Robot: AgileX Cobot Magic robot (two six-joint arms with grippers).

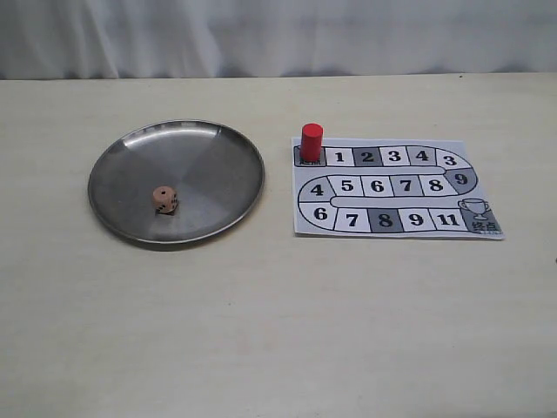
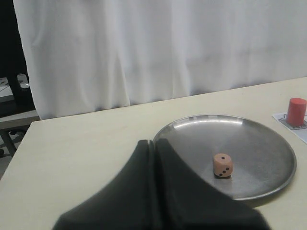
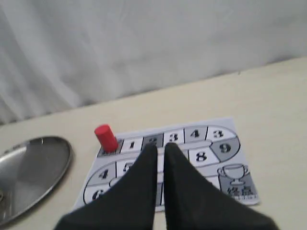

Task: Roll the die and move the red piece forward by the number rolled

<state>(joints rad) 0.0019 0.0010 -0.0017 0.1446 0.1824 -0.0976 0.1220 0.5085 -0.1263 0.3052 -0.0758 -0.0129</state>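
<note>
The die (image 1: 164, 199) rests inside a round metal plate (image 1: 204, 161) on the left of the table. In the left wrist view the die (image 2: 222, 166) shows one pip on top and two on a side. The red piece (image 1: 312, 141) stands upright on the dark start square at the top-left of the numbered paper board (image 1: 392, 187). My left gripper (image 2: 154, 141) is shut and empty, held back from the plate's (image 2: 259, 143) near rim. My right gripper (image 3: 160, 146) hovers short of the board (image 3: 225, 148), shut but for a thin slit, holding nothing; the red piece (image 3: 106, 137) stands apart from it. Neither arm appears in the exterior view.
A white curtain (image 1: 278, 35) hangs behind the table's far edge. The board's track runs from 1 along winding squares to a trophy square (image 1: 477, 213). The plate's edge (image 3: 33, 163) shows beside the board in the right wrist view.
</note>
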